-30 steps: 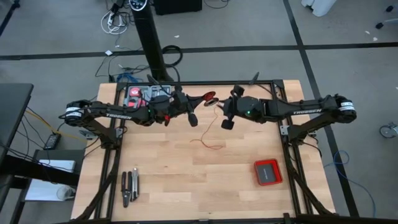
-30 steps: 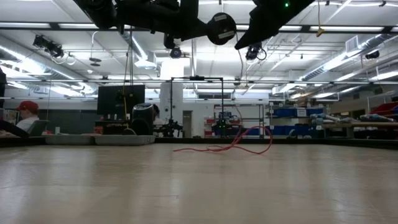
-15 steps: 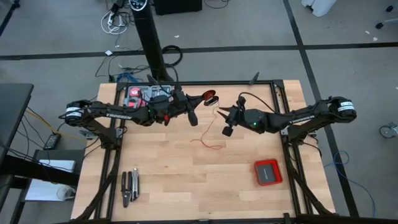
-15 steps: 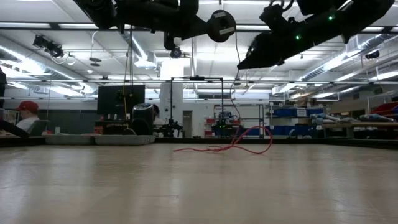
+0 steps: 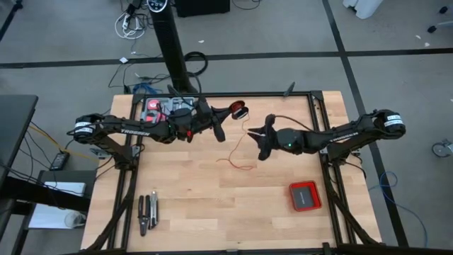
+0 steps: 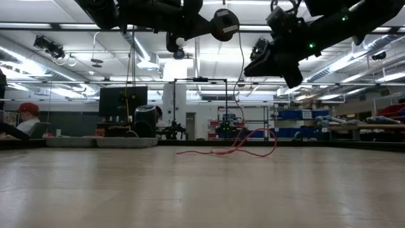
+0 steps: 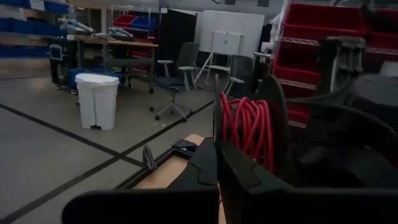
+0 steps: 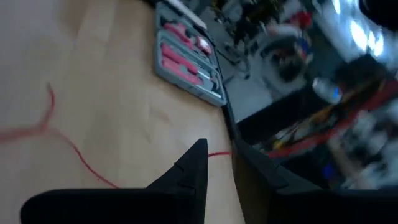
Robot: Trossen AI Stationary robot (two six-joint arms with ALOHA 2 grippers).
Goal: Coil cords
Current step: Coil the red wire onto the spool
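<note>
Red wire [image 5: 236,164] loose mid-table; left end effector [image 5: 228,113] grips spool [image 5: 239,110]; right end effector [image 5: 263,134] closing toward wire; red box [image 5: 305,196], pliers [image 5: 147,212] aside.

Grey taped floor [image 5: 396,28], white bin [image 7: 99,100], office chairs [image 7: 176,84].

Bright, even overhead strip lighting, soft shadows, heavy motion blur at right wrist.

- The word TROSSEN is seen in white lettering along the left arm [image 5: 131,129] in the high view.
- The same word, TROSSEN, is carried on the right arm [image 5: 342,133], also in white.
- No other lettering, number or sign can be made out on the table or in the room beyond it.
</note>
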